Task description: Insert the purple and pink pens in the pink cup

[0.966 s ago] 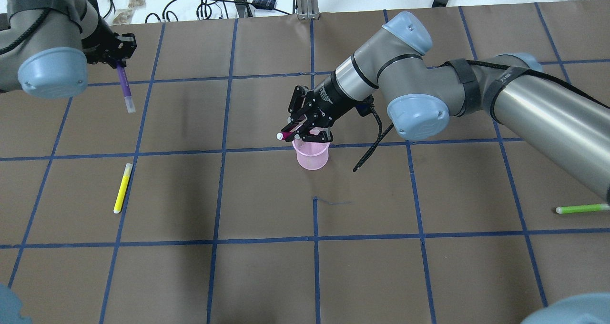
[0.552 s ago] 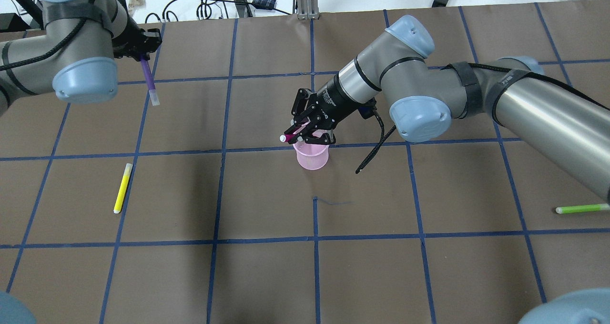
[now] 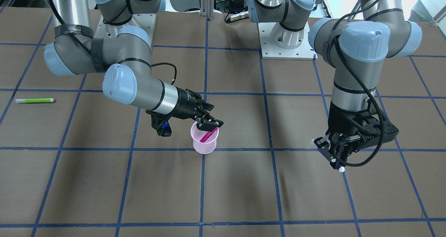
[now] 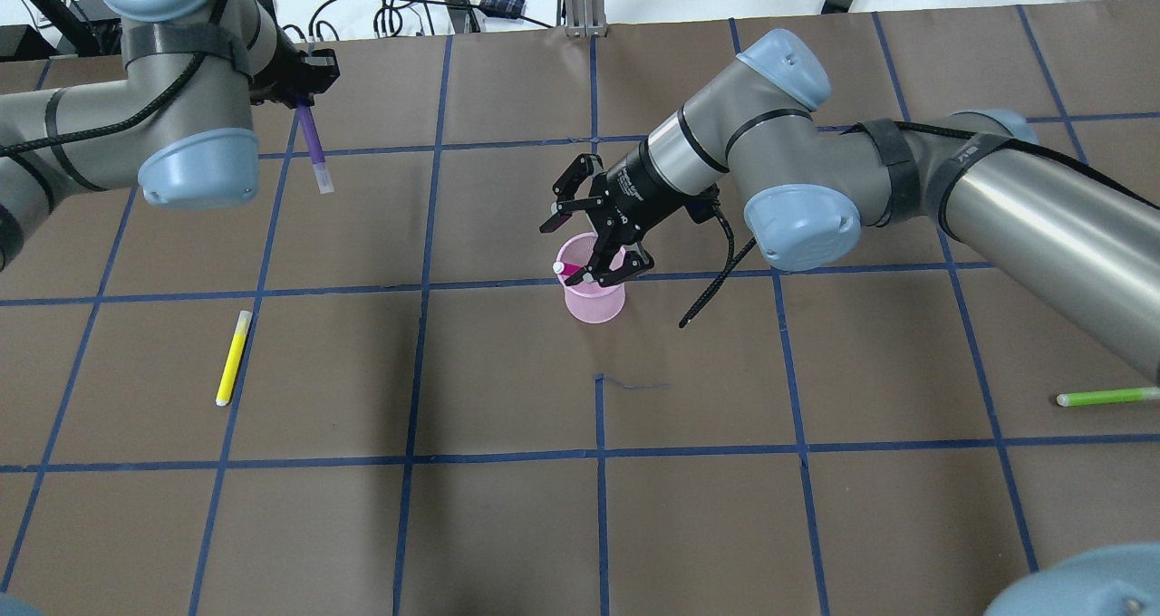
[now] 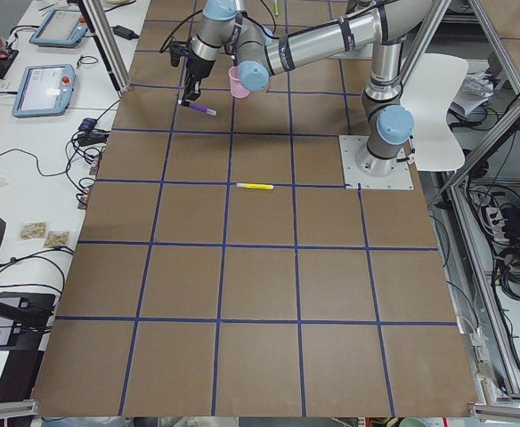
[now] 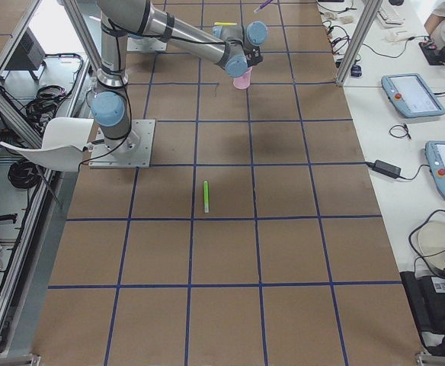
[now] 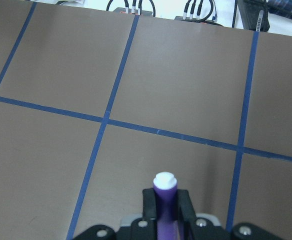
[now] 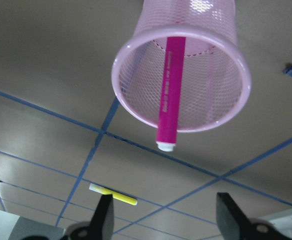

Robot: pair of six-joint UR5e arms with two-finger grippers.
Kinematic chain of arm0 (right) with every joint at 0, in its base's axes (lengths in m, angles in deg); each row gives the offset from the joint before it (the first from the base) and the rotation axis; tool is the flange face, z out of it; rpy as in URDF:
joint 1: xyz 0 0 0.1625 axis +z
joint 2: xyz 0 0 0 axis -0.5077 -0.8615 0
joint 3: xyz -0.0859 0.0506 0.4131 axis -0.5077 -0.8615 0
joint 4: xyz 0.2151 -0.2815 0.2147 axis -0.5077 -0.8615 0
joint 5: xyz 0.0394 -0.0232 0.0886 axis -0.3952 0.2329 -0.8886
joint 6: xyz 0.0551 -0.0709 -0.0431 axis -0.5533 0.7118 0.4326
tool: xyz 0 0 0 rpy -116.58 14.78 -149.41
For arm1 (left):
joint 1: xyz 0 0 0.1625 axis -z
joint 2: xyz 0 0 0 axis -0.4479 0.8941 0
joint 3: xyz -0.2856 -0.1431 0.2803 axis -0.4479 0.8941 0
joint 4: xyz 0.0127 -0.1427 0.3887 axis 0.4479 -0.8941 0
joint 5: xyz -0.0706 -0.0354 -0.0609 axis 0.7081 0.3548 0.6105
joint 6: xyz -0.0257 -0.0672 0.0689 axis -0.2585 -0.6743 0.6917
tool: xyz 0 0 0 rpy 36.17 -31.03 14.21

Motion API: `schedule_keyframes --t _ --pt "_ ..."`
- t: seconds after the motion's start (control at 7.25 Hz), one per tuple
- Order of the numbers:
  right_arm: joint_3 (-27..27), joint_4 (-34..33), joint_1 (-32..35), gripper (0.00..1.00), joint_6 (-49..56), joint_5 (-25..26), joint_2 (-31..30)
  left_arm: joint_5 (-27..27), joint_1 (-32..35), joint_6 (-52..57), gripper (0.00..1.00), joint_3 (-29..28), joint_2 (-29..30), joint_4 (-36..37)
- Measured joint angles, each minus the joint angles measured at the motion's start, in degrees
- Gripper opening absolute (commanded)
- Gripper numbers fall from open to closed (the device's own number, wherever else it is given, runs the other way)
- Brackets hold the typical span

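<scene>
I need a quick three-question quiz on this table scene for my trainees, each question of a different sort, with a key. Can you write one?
1. True or false: the pink pen is inside the pink cup, with one end sticking out past the rim.
2. What does the left gripper hold? A: nothing. B: a purple pen. C: the cup.
3. Fill in the missing word: the right gripper, above the cup, is ____ (open or shut).

Key: 1 true; 2 B; 3 open.
</scene>
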Motion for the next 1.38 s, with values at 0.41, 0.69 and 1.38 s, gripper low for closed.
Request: schedule_keyframes --t 0.41,0.69,1.38 --pt "-0.38 -2.16 -7.58 0.99 14.53 12.00 -0.21 -0.09 3.97 -6.01 0.00 0.05 0.27 2.30" --pt "-2.15 -1.29 -10.48 1.00 29.71 27.75 -1.41 -0.30 8.46 -12.90 0.00 0.11 1.19 4.85" --pt "-22.68 24.66 -8.98 1.00 43.84 44.46 -5.03 -2.98 19.23 -26.31 0.00 0.87 2.18 5.84"
